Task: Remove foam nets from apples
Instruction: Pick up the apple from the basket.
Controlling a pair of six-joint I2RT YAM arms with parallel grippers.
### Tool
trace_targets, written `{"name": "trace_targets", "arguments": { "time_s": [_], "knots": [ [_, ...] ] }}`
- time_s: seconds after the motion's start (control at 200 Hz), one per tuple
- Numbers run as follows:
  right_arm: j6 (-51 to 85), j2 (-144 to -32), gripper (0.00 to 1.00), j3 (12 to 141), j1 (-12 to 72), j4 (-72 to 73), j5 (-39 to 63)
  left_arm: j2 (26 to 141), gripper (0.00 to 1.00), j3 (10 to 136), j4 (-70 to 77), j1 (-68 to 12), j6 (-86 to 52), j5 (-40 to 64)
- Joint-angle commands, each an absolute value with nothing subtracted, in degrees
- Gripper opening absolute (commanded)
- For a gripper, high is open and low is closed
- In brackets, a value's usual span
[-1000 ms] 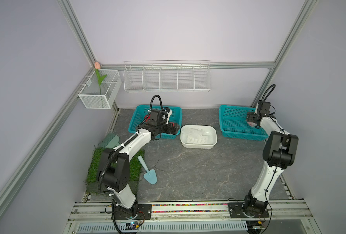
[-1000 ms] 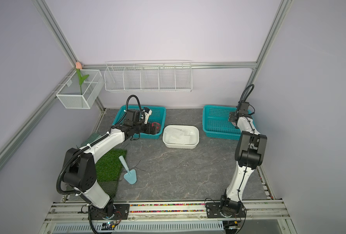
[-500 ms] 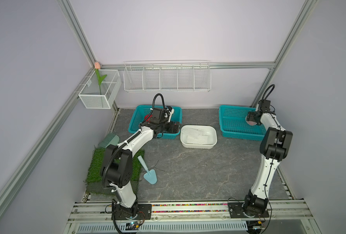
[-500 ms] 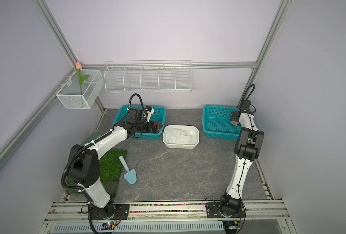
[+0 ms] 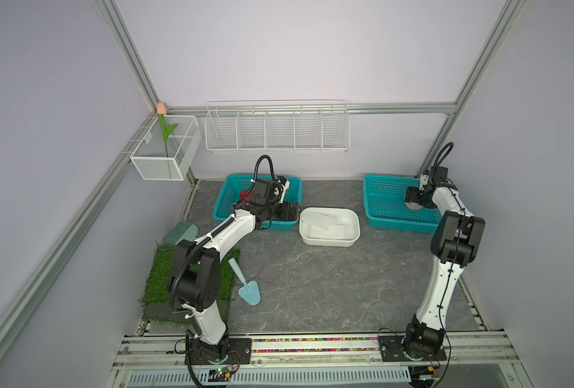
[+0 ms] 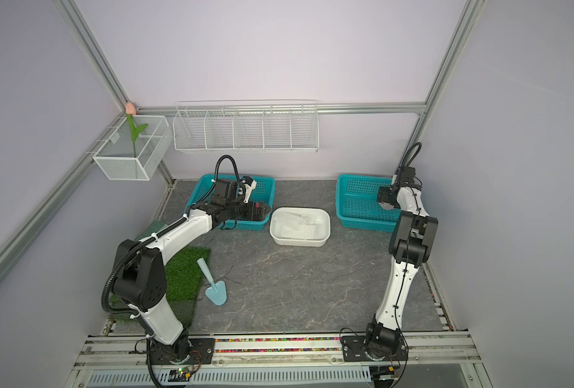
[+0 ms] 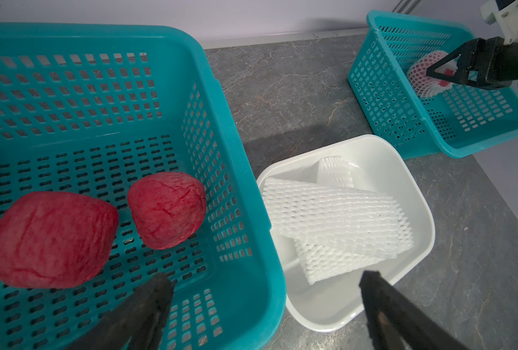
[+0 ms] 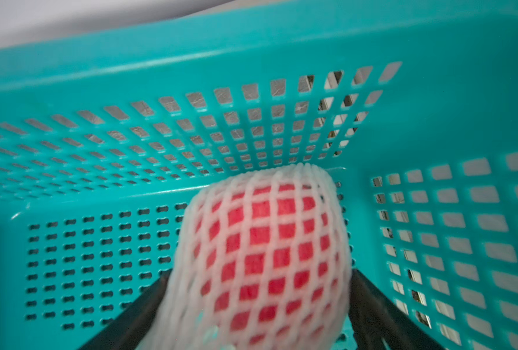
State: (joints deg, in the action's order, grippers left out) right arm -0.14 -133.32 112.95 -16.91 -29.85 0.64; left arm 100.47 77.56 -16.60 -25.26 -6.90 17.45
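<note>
The left arm (image 5: 225, 231) is mostly hiding the apples (image 5: 244, 195) at ten o'clock from the white tub (image 5: 355, 235); the netted apple (image 8: 263, 257) is blurring and running off the right wrist view

both top views high, looking down on whole table (image 5: 329, 285), only the right wrist view close inside a basket (image 7: 160, 39)

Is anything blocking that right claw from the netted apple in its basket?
Nothing visible does. In the right wrist view the netted apple lies directly between the fingers of the right gripper, inside the teal basket. Whether they press it yet is unclear.
</note>
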Motion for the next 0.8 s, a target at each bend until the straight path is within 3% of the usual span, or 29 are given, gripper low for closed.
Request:
{"name": "trace_targets", "arguments": {
  "time_s": [0.0, 0.06, 0.29, 0.795],
  "knots": [
    [0.5, -131.1, 0.78, 110.6, -17.2, -29.6, 3.4, 97.7, 0.99, 77.0, -17.1, -25.6, -6.6, 16.7],
    [0.5, -130.2, 0.73, 109.4, -17.2, -28.8, 3.7, 97.1, 0.99, 76.5, -17.0, -25.6, -6.5, 16.8],
    [0.5, -126.2, 0.68, 105.2, -17.1, -26.7, 3.8, 95.6, 0.99, 75.1, -17.2, -25.6, -5.8, 16.7],
    [0.2, -109.9, 0.67, 91.5, -13.4, -23.2, 7.9, 89.4, 1.0, 72.3, -16.8, -26.3, -4.5, 18.5]
  ]
}}
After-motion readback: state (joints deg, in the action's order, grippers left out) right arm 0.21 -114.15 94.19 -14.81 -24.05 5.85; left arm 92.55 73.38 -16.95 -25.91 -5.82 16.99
